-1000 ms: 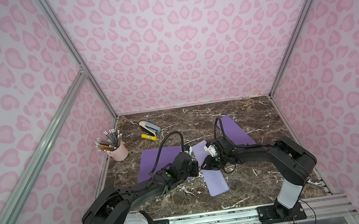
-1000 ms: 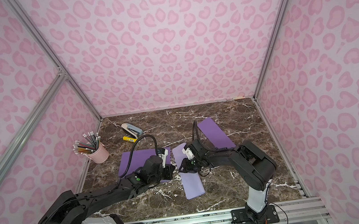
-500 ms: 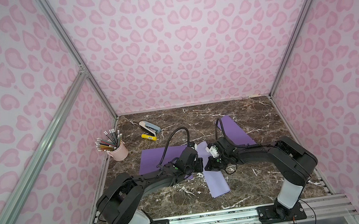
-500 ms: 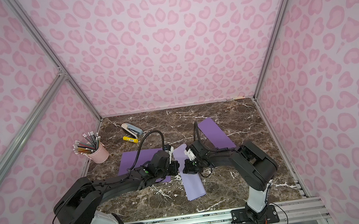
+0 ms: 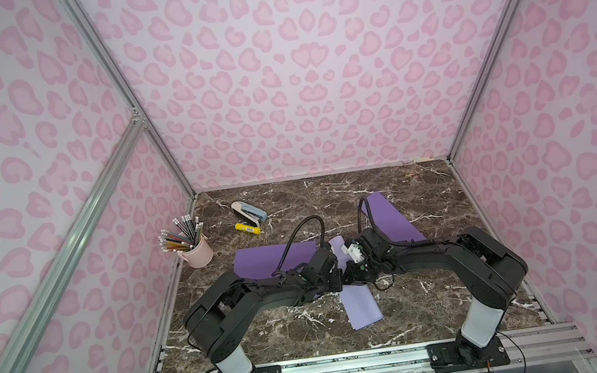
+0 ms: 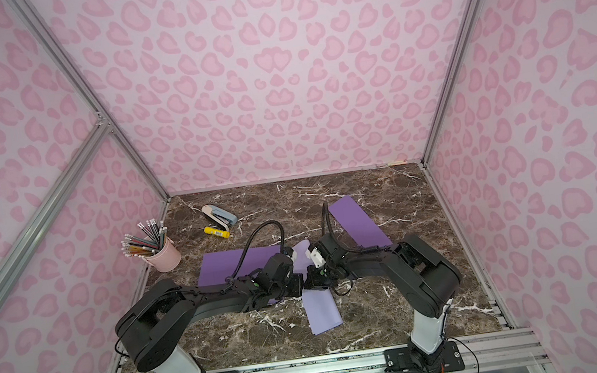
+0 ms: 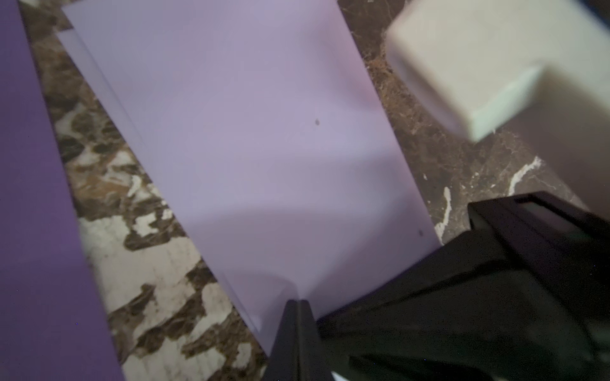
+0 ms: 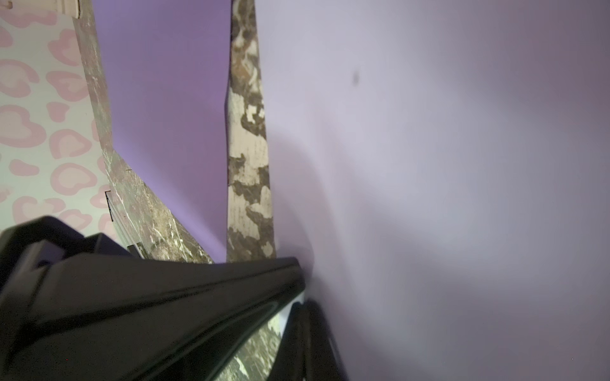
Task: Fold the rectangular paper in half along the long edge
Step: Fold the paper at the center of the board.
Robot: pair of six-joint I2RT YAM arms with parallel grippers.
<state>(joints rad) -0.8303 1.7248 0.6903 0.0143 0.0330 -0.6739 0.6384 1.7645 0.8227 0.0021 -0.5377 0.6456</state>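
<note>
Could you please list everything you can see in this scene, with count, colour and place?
pale lilac paper: one, lilac, table centre, between the grippers
dark purple sheets: two, purple, one left of centre, one back right
cup: one, pink, left edge
pencils: a bunch, mixed colours, in the cup
stapler: one, white and grey-blue, back left
yellow stick: one, yellow, beside the stapler
table: one, brown marble
left gripper: one, black, shut on the pale lilac paper
right gripper: one, black, shut on the pale lilac paper
</note>
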